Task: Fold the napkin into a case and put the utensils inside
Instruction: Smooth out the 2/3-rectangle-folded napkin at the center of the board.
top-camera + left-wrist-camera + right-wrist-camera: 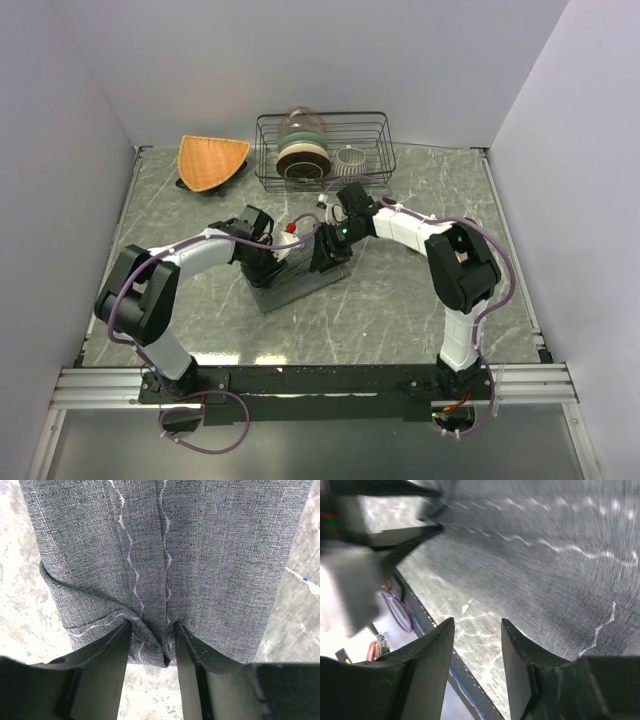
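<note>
The napkin (300,285) lies on the table as a long, narrow dark grey strip with wavy white stitching, between my two grippers. My left gripper (266,268) is at its left end. In the left wrist view the gripper (151,630) is partly open on the napkin (200,555), with a bunched fold of its near edge between the fingertips. My right gripper (325,258) hangs over the strip's right end. In the right wrist view the gripper (477,622) is open and empty, with the napkin (560,570) beyond it and blurred. No utensils are in view.
A wire rack (378,160) with stacked bowls (302,150) and a small white cup (350,157) stands at the back. An orange fan-shaped mat (212,160) lies at the back left. White walls close in the marble table (420,300) on three sides.
</note>
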{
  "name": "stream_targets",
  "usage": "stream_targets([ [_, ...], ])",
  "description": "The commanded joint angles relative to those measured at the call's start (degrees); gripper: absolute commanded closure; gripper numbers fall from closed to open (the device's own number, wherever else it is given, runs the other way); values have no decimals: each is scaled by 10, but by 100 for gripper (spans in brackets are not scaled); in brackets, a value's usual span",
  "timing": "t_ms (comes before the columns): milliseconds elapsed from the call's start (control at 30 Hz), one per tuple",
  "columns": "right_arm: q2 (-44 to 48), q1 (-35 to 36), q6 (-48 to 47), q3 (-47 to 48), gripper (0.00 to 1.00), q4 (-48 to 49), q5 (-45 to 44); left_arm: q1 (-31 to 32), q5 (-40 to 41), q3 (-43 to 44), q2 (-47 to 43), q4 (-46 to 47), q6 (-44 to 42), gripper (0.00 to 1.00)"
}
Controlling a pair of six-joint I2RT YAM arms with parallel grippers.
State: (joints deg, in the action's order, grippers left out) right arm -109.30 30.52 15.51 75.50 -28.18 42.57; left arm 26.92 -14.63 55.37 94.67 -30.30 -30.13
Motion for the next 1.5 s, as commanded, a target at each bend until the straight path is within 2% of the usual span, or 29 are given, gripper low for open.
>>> stream_targets([
  [0,-14,7,36,-26,54,41,-35,-1,32,-31,6,24,5,51],
  [100,-27,6,51,-40,57,49,-46,0,19,-38,-20,27,-1,48],
  [133,-30,6,53,-43,57,50,-49,2,9,-40,-26,26,-3,40],
  [200,-41,6,57,-46,57,50,-54,3,2,-41,-40,24,-7,38],
  [400,-54,6,59,-46,59,52,-62,19,9,-44,-34,22,-5,39],
  [533,-56,6,52,-47,60,48,-71,28,52,-57,-23,47,11,45],
  [933,-57,6,34,-57,61,38,-88,24,128,-58,-34,89,19,47],
  [1467,-51,6,24,-62,60,40,-100,-10,122,-7,-17,83,-7,48],
])
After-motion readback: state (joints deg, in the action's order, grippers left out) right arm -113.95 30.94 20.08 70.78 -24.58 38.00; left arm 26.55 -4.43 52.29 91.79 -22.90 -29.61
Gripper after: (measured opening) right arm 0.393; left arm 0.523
